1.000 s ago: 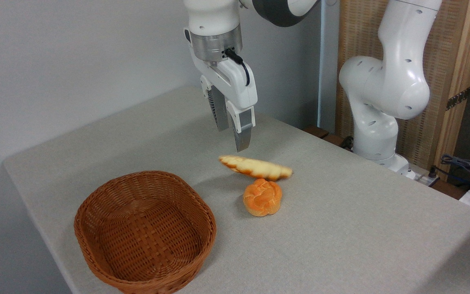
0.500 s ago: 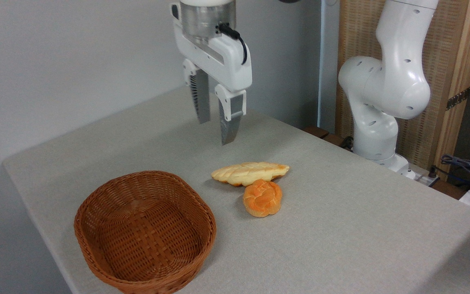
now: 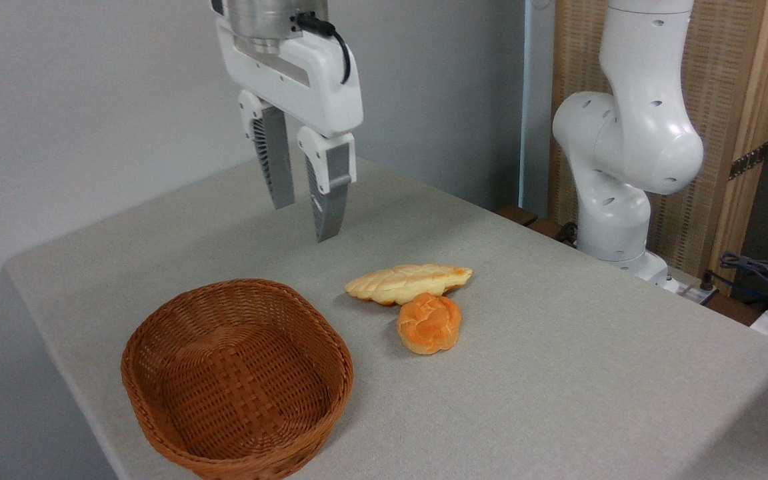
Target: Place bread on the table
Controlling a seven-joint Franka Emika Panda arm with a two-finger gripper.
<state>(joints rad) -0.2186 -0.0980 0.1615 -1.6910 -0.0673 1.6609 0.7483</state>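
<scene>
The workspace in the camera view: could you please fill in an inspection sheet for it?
Surface: grey speckled table, no spills seen.
Job's things: braided bread lying flat on the table, free of the gripper.
Clutter: round orange bun touching the bread's front; empty wicker basket at the left.
Gripper: gripper open, empty, raised above the table left of the bread.
Cables: black cable on the gripper body; loose wires at the right.
Surroundings: grey wall, wooden panel.
</scene>
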